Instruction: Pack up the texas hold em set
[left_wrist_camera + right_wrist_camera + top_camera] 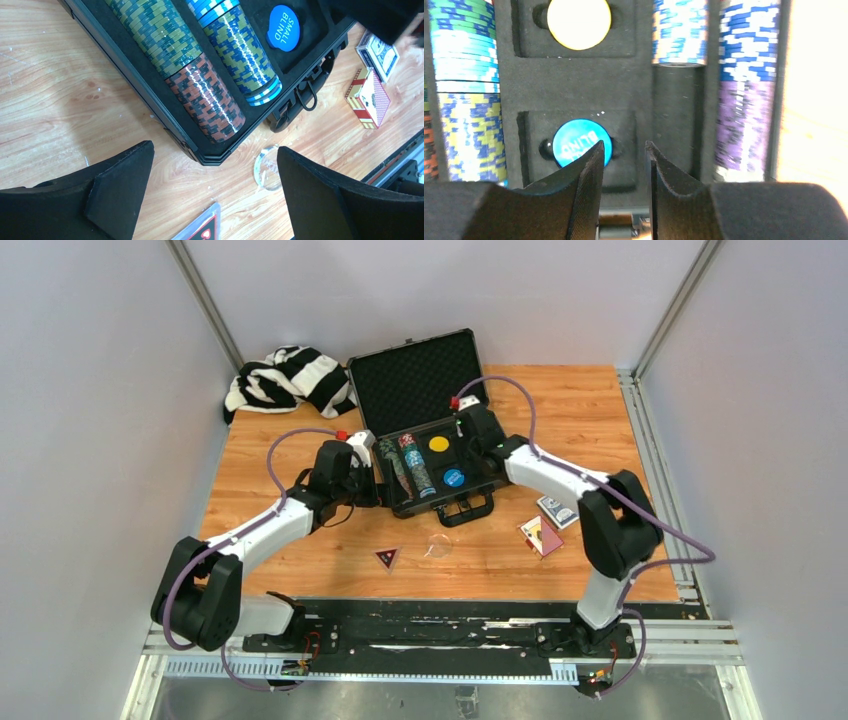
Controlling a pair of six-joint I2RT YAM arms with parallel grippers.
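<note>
The left arm (pixel 262 530) and right arm (pixel 548 472) share one build: white link shells between bulky black joint housings. A purple cable (pixel 285 437) loops along each (a small red cap (pixel 342 434) sits by the wrist). The left claw (pixel 215 147) and right claw (pixel 624 143) have matte black, wedge-shaped fingers (pixel 120 185). Both bases bolt to a black plate (pixel 440 630).

1. One case (pixel 415 385) lay open.
2. Four chip rows (pixel 170 55) sat in it, two at its 9 o'clock side and two at its 3 o'clock side.
3. Two coloured discs lay between the rows, the yellow disc (pixel 439 444) at 12 o'clock of the blue disc (pixel 454 478).
4. One clear disc (pixel 438 545) lay at the case's 6 o'clock.
5. Two decks, a blue deck (pixel 557 511) and a red deck (pixel 541 536), lay at its 4 o'clock.
6. One triangle (pixel 387 558) lay at its 7 o'clock.
7. One cloth (pixel 288 380) lay at its 10 o'clock.
</note>
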